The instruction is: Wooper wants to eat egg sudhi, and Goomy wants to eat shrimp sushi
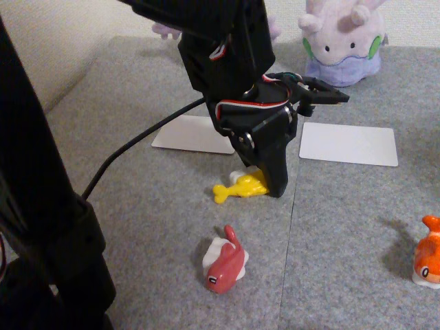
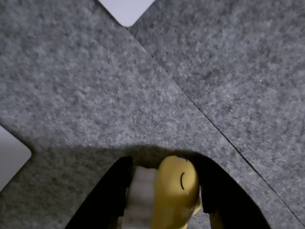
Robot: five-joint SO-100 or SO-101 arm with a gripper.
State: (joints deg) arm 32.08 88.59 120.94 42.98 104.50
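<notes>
Fixed view low, oblique across mat, wrist view straight down, close, both sharing egg sudhi (image 1: 238, 186).

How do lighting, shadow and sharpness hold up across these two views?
Fixed view: soft, slightly hazy; the black arm is underexposed, and the glossy orange shrimp toy casts a shadow leftward. Wrist view: grey felt mat sharp; the glossy yellow fish-shaped toy between the end effector fingers lies in its shadow, its white rice block blurred.
</notes>
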